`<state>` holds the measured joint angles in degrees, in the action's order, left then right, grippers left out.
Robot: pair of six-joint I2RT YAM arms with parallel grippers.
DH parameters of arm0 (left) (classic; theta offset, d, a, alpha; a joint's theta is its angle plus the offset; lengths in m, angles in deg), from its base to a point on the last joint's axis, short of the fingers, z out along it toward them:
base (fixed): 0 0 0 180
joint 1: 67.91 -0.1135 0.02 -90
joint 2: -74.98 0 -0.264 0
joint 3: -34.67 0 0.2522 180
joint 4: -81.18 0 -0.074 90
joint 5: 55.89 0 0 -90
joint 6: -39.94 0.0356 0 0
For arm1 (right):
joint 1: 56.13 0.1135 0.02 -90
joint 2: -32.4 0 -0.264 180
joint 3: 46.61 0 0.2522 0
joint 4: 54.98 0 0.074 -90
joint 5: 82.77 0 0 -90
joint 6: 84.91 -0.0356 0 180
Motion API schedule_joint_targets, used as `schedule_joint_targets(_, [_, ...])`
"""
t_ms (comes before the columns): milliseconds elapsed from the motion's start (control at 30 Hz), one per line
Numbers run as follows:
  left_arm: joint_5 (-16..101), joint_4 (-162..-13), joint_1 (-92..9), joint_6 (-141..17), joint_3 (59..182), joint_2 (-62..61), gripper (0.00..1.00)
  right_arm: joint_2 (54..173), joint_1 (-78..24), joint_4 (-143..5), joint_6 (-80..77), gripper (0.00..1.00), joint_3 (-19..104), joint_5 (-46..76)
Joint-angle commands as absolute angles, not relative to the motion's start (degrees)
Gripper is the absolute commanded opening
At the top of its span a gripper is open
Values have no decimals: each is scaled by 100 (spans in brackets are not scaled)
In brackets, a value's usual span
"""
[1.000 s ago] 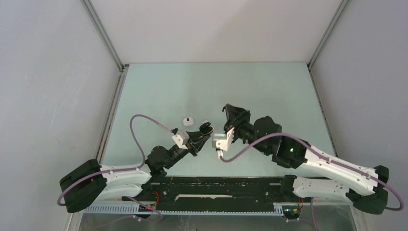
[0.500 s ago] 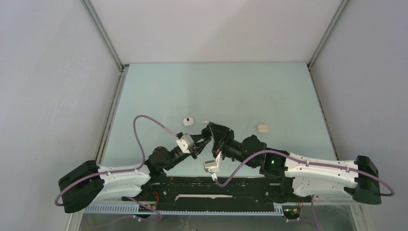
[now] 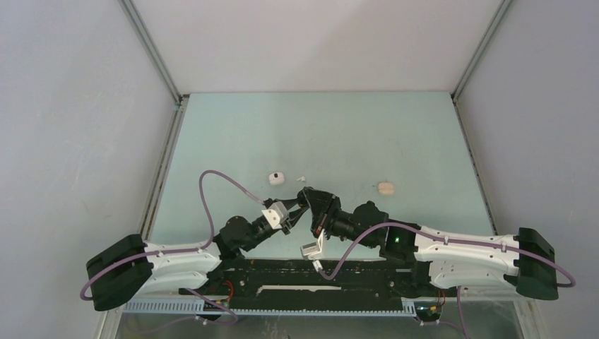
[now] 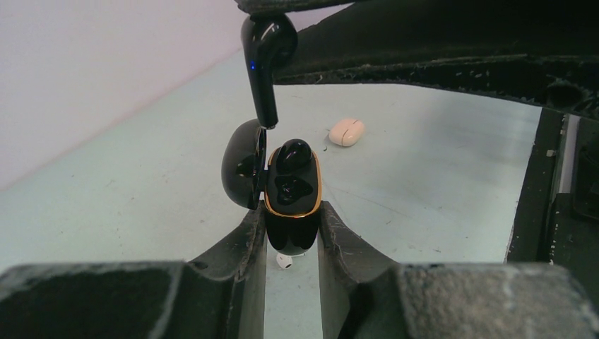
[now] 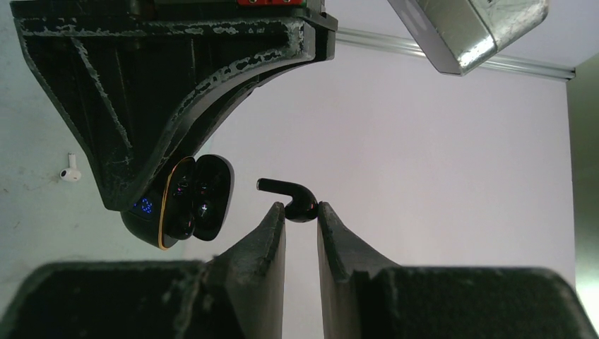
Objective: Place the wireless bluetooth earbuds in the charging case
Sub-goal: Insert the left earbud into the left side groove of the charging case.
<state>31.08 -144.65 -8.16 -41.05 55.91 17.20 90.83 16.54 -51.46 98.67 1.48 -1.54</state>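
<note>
My left gripper (image 4: 291,212) is shut on a black charging case (image 4: 291,194) with a gold rim. The case's lid (image 4: 239,173) is swung open to the left. One black earbud (image 4: 294,155) sits in the case. My right gripper (image 5: 301,210) is shut on the head of a second black earbud (image 5: 293,197), also visible from the left wrist (image 4: 267,56). There its stem points down and its tip reaches the case's hinge side. From above, both grippers meet at the table's near middle (image 3: 308,203). A white earbud (image 3: 301,179) lies on the table.
A small white case (image 3: 276,177) lies left of the white earbud. A beige case (image 3: 385,188) lies to the right on the pale green table (image 3: 318,127). Grey walls close in the sides and back. The black base rail (image 3: 318,272) runs along the near edge.
My right arm has swung left and nearer, bringing the black earbud up to the case in the left gripper. That move uncovered the beige case. The left gripper shifted slightly.
</note>
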Motion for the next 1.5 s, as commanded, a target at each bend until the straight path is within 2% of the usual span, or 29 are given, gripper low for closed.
schedule_joint_targets(0, [2989, -14745, -771, -3907, 5619, 1658, 0, 9023, 1702, -5001, 9953, 0, 134, -113])
schedule_joint_targets(500, [3034, -15087, -771, -4037, 5495, 1695, 0, 9005, 1759, -5465, 9825, 0, 134, -213])
schedule_joint_targets(1467, [3367, -15624, -770, -4345, 5403, 1510, 0, 9058, 1785, -5312, 9973, 0, -20, -177])
